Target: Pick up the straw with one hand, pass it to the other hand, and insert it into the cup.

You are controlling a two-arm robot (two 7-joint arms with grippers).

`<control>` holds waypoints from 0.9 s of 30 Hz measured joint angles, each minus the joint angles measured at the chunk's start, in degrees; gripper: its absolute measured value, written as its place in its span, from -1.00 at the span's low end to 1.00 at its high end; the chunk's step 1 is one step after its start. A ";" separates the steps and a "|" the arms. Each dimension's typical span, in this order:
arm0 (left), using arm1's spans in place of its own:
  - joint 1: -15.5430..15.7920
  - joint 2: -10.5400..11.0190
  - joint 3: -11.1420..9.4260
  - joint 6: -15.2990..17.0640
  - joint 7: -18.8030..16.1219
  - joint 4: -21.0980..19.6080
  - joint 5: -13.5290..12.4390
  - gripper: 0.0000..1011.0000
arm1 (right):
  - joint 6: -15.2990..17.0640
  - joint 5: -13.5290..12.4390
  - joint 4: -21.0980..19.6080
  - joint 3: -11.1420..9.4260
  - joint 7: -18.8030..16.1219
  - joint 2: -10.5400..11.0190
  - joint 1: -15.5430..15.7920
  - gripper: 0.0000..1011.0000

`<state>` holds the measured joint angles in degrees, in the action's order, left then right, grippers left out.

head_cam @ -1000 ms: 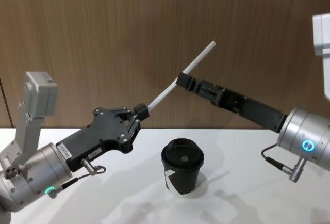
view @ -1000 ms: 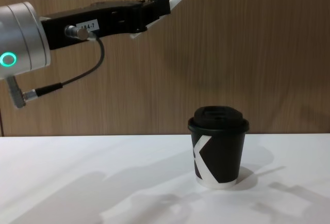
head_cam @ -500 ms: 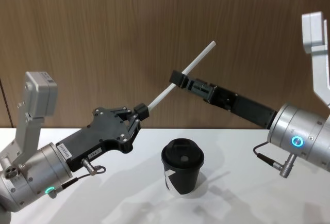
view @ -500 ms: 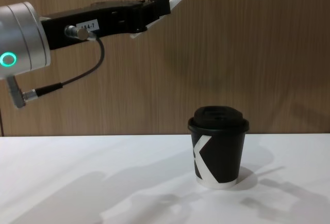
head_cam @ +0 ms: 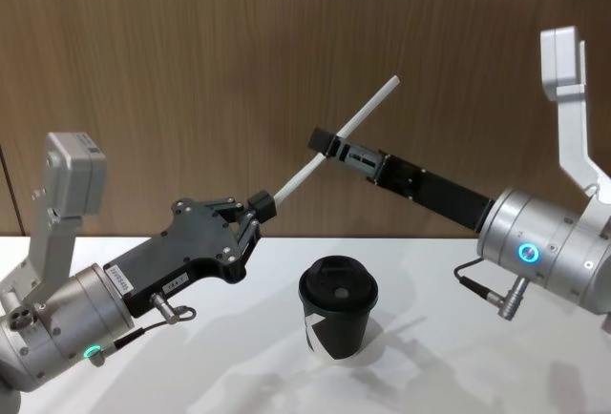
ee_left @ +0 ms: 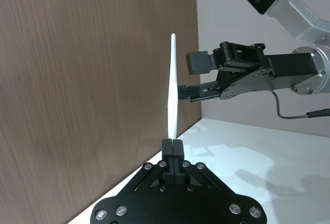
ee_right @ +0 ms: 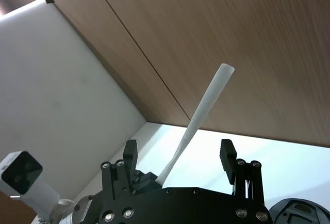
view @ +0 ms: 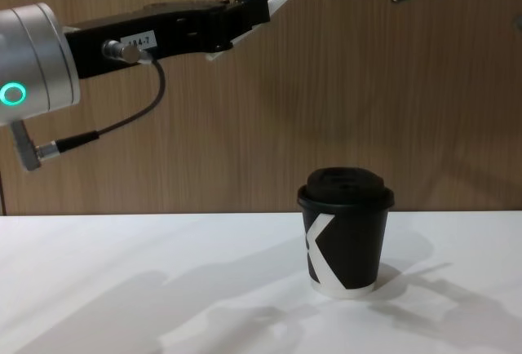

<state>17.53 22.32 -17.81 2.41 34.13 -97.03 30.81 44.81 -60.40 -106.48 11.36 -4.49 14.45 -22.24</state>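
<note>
**Straw lifted and offered, hand-over not yet closed**

The left gripper [head_cam: 260,206] is clamped on the lower end of the straw [head_cam: 294,178] and holds it well above the table [head_cam: 477,376], slanting up and toward the robot's right. The pick-up therefore looks complete.

The right gripper [head_cam: 323,140] has its fingers spread wide around the straw's middle part. In the right wrist view the straw passes through the gap between them, nearer one finger than the other, and neither appears to touch it. Judging from this, the pass is at its start: the right gripper has yet to close, and the left has yet to let go.

Insertion is wholly undone. The cup [head_cam: 338,307] stands upright on the table, below and between the two arms, with its black domed lid on and nothing in it. A small mark on the lid may be the opening, but it is too small to be sure.

The table is plain white and carries only soft shadows of the arms and the cup. Behind it rises a wall [head_cam: 191,51] of dark brown wood panelling, and the left wrist view shows a pale wall meeting it at a corner
</note>
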 joint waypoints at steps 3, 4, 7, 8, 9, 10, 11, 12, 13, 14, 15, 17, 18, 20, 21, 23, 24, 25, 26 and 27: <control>0.00 0.00 0.00 0.00 0.00 0.00 0.00 -1.00 | -0.28 -0.02 0.56 0.16 0.36 -0.25 -0.26 0.98; 0.00 0.00 0.00 0.00 0.00 0.00 0.00 -1.00 | -0.31 -0.03 0.67 0.20 0.40 -0.31 -0.32 0.98; 0.00 0.00 0.00 0.00 0.00 0.00 0.00 -1.00 | -0.47 -0.14 1.09 0.31 0.77 -0.55 -0.53 0.98; 0.00 0.00 0.00 0.00 0.00 0.00 0.00 -1.00 | -0.51 -0.24 1.29 0.36 0.98 -0.67 -0.63 0.98; 0.00 0.00 0.00 0.00 0.00 0.00 0.00 -1.00 | -0.52 -0.29 1.38 0.38 1.07 -0.73 -0.69 0.98; 0.00 0.00 0.00 0.00 0.00 0.00 0.00 -1.00 | -0.52 -0.43 1.59 0.42 1.31 -0.88 -0.79 0.98; 0.00 0.00 0.00 0.00 0.00 0.00 0.00 -1.00 | -0.52 -0.49 1.65 0.43 1.43 -0.92 -0.83 0.98; 0.00 0.00 0.00 0.00 0.00 0.00 0.00 -1.00 | -0.52 -0.57 1.78 0.45 1.57 -1.01 -0.90 0.98; 0.00 0.00 0.00 0.00 0.00 0.00 0.00 -1.00 | -0.52 -0.67 1.87 0.47 1.67 -1.07 -0.94 0.98; 0.00 0.00 0.00 0.00 0.00 0.00 -0.01 -1.00 | -0.51 -0.71 1.98 0.49 1.80 -1.15 -1.00 0.98; 0.00 0.00 0.00 0.00 0.00 0.00 0.00 -1.00 | -0.48 -0.88 2.17 0.54 2.09 -1.28 -1.09 0.98; 0.00 0.00 0.00 0.00 0.00 0.00 0.00 -1.00 | -0.45 -0.99 2.41 0.59 2.34 -1.42 -1.21 0.98; 0.00 0.00 0.00 0.00 0.00 0.00 0.00 -1.00 | -0.41 -1.12 2.62 0.62 2.62 -1.55 -1.31 0.98; 0.00 0.00 0.00 0.00 0.00 0.00 0.00 -1.00 | -0.39 -1.25 2.86 0.67 2.84 -1.68 -1.43 0.98; 0.00 0.00 0.00 0.00 0.00 0.00 0.00 -1.00 | -0.38 -1.33 3.02 0.72 3.02 -1.78 -1.51 0.98; 0.00 0.00 0.00 0.00 0.00 0.00 0.00 -1.00 | -0.38 -1.42 3.19 0.76 3.19 -1.87 -1.61 0.98; 0.00 0.00 0.00 0.00 0.00 0.00 0.00 -1.00 | -0.37 -1.51 3.30 0.80 3.37 -1.94 -1.67 0.98; 0.00 0.00 0.00 0.00 0.00 0.00 0.00 -1.00 | -0.37 -1.54 3.39 0.81 3.44 -1.97 -1.71 0.98; 0.00 0.00 0.00 0.00 0.00 0.00 0.00 -1.00 | -0.36 -1.58 3.43 0.82 3.49 -1.99 -1.74 0.98; 0.00 0.00 0.00 0.00 0.00 0.00 0.00 -1.00 | -0.36 -1.66 3.50 0.85 3.58 -2.03 -1.78 0.98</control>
<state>17.53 22.32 -17.81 2.41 34.13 -97.03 30.81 44.45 -62.06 -102.98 12.21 -0.91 12.42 -24.02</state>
